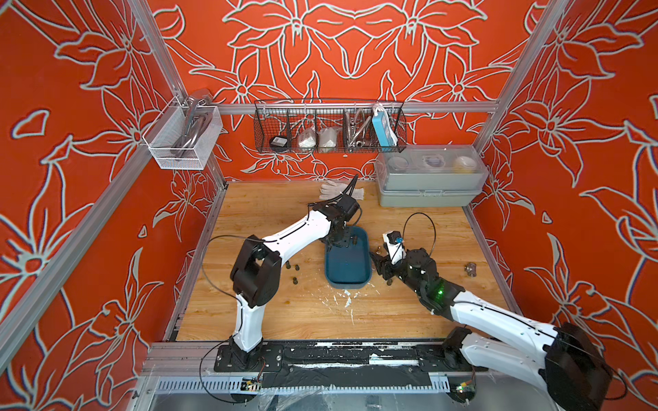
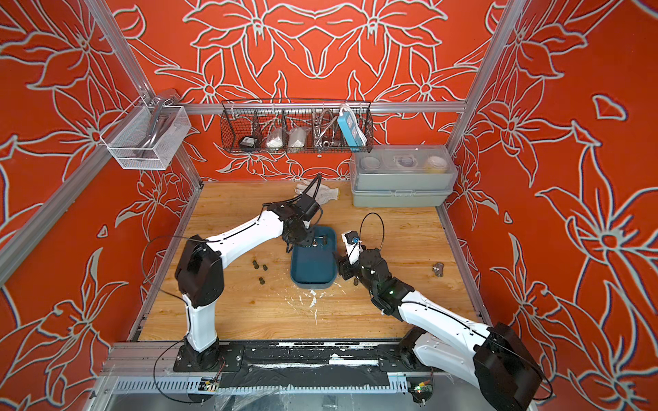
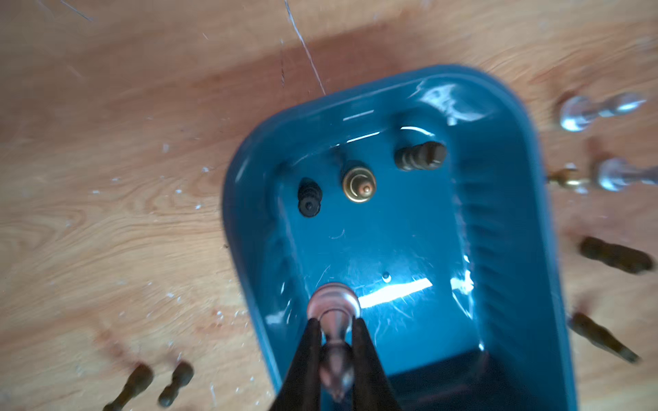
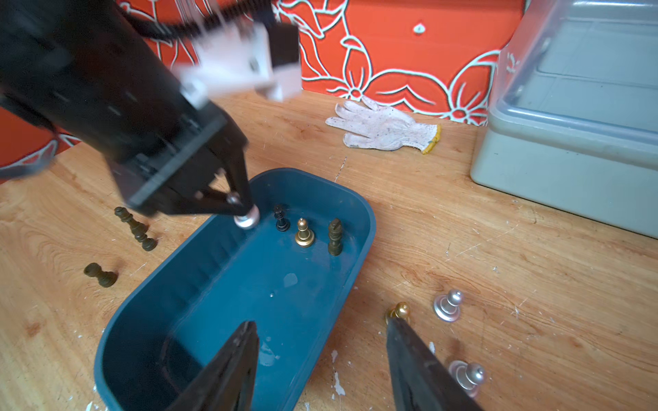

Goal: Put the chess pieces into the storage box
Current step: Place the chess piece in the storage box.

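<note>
The teal storage box (image 1: 347, 284) (image 2: 313, 283) lies mid-table. Three chess pieces stand at its far end: black (image 4: 281, 219), gold (image 4: 304, 235), olive (image 4: 335, 236). My left gripper (image 3: 334, 322) (image 4: 242, 210) is shut on a silver piece (image 3: 334, 302), hanging base-down just over that end. My right gripper (image 4: 319, 322) (image 1: 379, 263) is open and straddles the box's right rim. A gold piece (image 4: 400, 311) sits at the tip of its outer finger, with two silver pieces (image 4: 448, 306) beside it. Dark pieces (image 1: 292, 267) (image 4: 135, 227) lie left of the box.
A white work glove (image 1: 338, 190) lies at the back of the table. A grey lidded box (image 1: 431, 178) fills the back right corner. Wire baskets (image 1: 329, 128) hang on the rear rail. A small metal fitting (image 1: 470, 269) rests near the right edge.
</note>
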You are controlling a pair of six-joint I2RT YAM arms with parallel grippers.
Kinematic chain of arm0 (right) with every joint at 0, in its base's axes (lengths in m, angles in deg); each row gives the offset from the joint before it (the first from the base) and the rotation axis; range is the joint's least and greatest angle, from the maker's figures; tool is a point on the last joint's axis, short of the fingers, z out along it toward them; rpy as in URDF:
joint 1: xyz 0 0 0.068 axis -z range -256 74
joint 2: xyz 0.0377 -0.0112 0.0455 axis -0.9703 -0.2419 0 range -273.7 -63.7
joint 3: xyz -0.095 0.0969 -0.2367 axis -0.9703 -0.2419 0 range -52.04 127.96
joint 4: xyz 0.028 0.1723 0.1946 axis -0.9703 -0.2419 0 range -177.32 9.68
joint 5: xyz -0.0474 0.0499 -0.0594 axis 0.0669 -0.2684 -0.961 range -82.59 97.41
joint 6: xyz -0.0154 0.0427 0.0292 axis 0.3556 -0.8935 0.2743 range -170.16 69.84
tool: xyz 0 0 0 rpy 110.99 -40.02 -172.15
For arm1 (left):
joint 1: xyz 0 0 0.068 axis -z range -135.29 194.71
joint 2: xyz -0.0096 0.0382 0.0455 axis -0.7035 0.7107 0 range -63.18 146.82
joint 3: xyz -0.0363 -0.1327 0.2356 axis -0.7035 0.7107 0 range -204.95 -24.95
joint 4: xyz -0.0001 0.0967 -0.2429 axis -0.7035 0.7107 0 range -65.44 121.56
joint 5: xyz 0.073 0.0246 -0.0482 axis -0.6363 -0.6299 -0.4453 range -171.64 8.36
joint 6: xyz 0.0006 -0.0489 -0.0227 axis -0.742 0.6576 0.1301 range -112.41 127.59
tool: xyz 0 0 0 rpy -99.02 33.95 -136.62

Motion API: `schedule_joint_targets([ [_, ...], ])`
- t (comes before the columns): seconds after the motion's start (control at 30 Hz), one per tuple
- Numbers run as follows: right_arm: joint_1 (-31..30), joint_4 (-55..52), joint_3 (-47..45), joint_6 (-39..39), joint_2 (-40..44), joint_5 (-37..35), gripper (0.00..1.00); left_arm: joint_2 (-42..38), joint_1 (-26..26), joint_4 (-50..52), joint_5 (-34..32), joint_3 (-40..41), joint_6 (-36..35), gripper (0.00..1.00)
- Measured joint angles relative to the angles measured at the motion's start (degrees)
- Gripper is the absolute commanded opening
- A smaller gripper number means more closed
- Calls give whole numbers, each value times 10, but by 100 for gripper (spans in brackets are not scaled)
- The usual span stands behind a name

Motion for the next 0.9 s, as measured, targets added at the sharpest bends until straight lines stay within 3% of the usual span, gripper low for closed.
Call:
schedule_joint_targets([
  [0.9,0,0,-2,0,10,-1,62,97,-8,9,-5,-43,-10,16],
])
